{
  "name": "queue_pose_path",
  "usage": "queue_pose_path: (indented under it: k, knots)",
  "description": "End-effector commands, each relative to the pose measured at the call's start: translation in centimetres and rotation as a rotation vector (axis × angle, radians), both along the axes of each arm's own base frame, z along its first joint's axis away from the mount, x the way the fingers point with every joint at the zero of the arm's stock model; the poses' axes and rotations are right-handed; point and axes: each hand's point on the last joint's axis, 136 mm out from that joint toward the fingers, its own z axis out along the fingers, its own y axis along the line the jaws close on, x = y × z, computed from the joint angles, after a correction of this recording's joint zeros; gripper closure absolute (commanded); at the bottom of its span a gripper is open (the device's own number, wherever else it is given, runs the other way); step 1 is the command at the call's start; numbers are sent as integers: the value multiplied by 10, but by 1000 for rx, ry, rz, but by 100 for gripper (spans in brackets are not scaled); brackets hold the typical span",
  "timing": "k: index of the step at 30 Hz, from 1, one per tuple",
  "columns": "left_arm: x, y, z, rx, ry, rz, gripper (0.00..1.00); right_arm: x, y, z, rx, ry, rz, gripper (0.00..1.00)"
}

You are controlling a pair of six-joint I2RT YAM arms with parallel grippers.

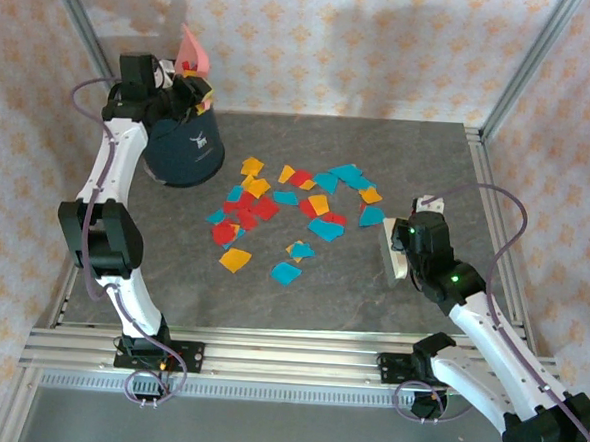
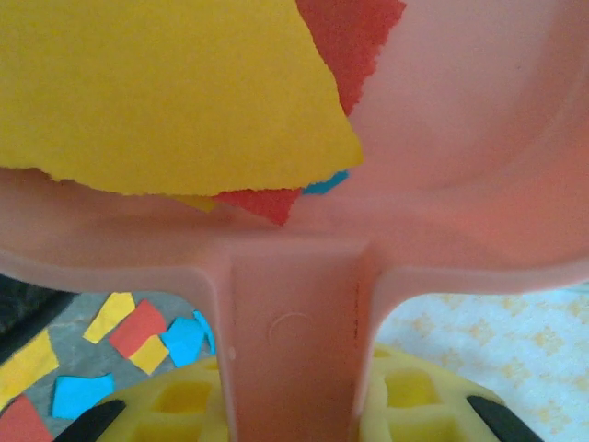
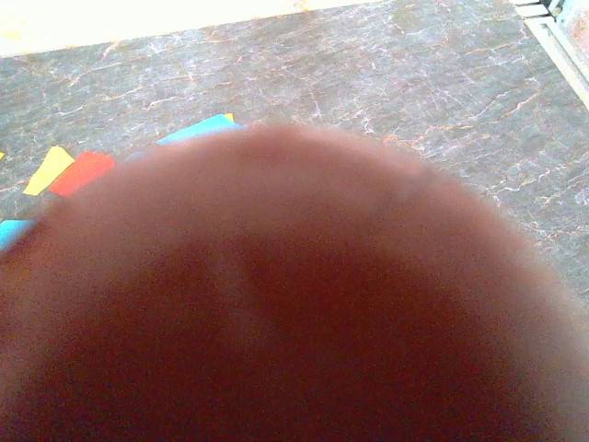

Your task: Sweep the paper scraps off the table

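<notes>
Left fingers (image 2: 184,405) are clamped on the handle of a pink dustpan (image 1: 193,49), which is raised and tipped over a dark blue bin (image 1: 184,149) at the far left. Yellow and red pieces lie in the pan. Right fingers (image 1: 401,250) are pressed together on a pale tool (image 1: 391,259), probably a brush; the wrist view is a brown blur, so I cannot be sure. Most paper scraps (image 1: 296,206) lie loose mid-worktop. Risks: a tip off-centre over the bin would drop pieces back onto the worktop (image 1: 379,156), and light paper may cling to the pan or flutter aside. A fast brush stroke could scatter scraps toward the rails (image 1: 266,360). The surface is dark grey and stone-patterned, edged in aluminium. The walls (image 1: 386,46) are cream with an orange motif.
</notes>
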Motion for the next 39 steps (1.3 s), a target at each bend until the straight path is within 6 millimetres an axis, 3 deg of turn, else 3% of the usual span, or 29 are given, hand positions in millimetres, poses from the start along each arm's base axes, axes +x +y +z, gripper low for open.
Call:
queue_pose_path:
  k: [1, 29, 39]
  knots:
    - [2, -2, 49, -105, -136, 10, 100, 0, 1, 12, 25, -37, -7, 100]
    - [0, 2, 90, -580, -281, 80, 100, -4, -1, 7, 36, -36, -12, 100]
    - [-15, -6, 87, -417, -266, 33, 100, -5, 5, 13, 73, -48, 12, 100]
